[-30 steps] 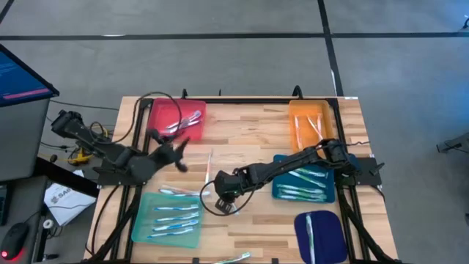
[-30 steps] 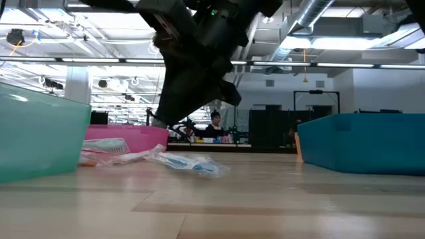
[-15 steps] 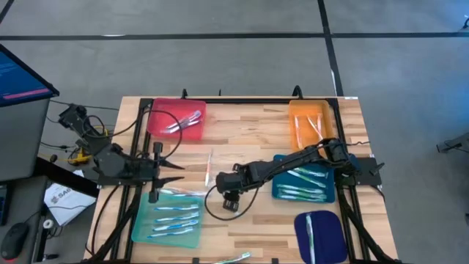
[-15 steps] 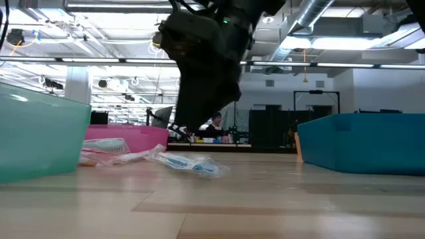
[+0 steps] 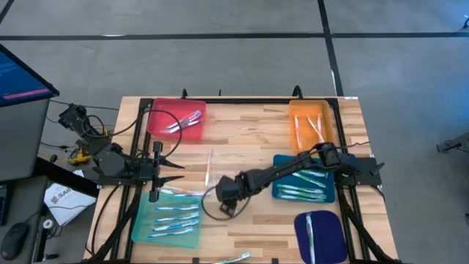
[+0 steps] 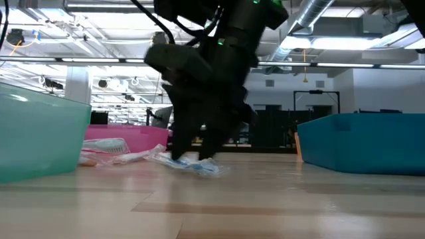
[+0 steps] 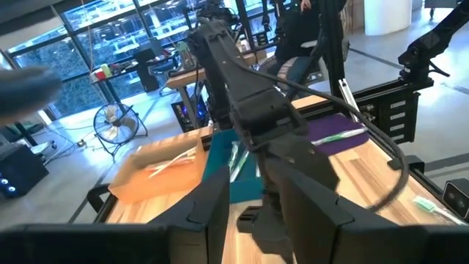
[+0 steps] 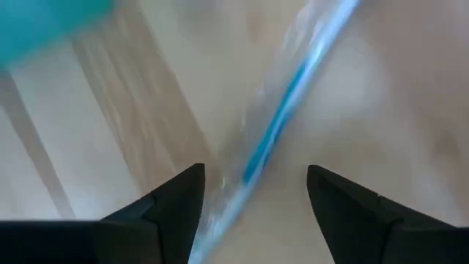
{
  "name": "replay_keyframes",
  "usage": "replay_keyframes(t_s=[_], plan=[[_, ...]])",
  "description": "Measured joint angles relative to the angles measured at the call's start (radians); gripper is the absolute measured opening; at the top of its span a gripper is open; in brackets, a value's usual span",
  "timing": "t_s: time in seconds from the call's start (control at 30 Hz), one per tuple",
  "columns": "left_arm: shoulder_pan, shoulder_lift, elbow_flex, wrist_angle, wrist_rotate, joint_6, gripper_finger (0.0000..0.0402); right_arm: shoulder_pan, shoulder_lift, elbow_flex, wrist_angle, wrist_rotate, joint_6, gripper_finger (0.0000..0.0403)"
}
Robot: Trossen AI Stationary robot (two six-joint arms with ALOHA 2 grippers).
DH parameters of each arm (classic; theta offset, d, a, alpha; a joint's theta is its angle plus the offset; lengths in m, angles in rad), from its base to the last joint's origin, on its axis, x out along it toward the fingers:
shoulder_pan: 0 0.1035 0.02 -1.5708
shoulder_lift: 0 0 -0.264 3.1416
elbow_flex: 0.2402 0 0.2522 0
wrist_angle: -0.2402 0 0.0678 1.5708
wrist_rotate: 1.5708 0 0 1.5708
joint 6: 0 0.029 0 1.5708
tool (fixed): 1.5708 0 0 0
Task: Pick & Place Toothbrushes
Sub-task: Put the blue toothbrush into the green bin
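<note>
Your wooden table (image 5: 249, 224) carries everything, so take the mint tray (image 5: 168, 218) at its front left as your landmark. Well to the right of the mint tray sits the teal tray (image 5: 327, 192), with the navy tray (image 5: 322, 238) in front of that one and the orange tray (image 5: 300, 125) behind it; straight behind the mint tray lies the pink tray (image 5: 176, 125). Each tray holds toothbrushes; you can see several lying side by side in the mint tray.

Your right arm reaches from the teal tray's side across the middle of the table, and the right gripper (image 5: 222, 196) is down at the boards just right of the mint tray's back corner. Its jaws stand apart, one on each side of a wrapped toothbrush (image 8: 275, 128) with a blue stripe that lies on the bare wood; they have hold of nothing. In the low view the same toothbrush (image 6: 192, 164) lies flat under the fingertips (image 6: 178, 154).

Your left gripper (image 5: 176, 174) waits just behind the mint tray's back edge, jaws partly open with nothing between them.
</note>
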Motion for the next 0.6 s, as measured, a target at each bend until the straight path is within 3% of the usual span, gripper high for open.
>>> replay_keyframes(t_s=[0.47,0.6], plan=[[0.000,0.000,0.000,0.000,0.001,0.000,0.0113,0.021,-0.002,-0.008,-0.103,0.032,-0.068,0.0215],[0.000,0.000,0.000,0.000,0.001,0.000,0.0113,0.026,-0.002,-0.010,-0.124,0.085,-0.124,0.0202]])
